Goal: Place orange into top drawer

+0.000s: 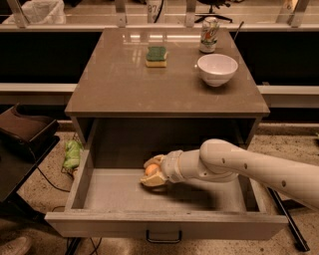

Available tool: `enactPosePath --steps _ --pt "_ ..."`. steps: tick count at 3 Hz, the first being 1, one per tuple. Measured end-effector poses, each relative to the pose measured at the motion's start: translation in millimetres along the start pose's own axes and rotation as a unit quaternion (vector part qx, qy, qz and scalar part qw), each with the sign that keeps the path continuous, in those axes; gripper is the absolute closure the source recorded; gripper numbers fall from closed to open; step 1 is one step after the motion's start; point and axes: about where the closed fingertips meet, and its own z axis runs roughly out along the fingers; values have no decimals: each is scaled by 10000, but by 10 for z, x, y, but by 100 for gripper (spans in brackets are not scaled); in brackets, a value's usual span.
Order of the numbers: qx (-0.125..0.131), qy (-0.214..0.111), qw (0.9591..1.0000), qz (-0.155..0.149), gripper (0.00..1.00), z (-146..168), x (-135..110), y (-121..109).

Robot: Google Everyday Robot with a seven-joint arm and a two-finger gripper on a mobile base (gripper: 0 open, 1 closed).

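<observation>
Fingers [154,160] of the gripper [146,172] are opening around the orange [151,170], which sits between them, low inside the open top drawer [114,195]. Contact with the floor beneath them cannot be confirmed. If released while raised, the round fruit may roll away.

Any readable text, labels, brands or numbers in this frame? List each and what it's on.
"87": what look like digits on a white object at the top edge, partly cut off.
Label on the can: green and red print, too blurred to read.
No text on the sponge, bowl, top drawer, orange or gripper, which sits inside the drawer, opening around the orange.
</observation>
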Motion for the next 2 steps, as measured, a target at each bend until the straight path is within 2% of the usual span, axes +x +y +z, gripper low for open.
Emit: enactPosePath --steps 2 --pt "-33 -5 10000 -8 13 28 -12 22"
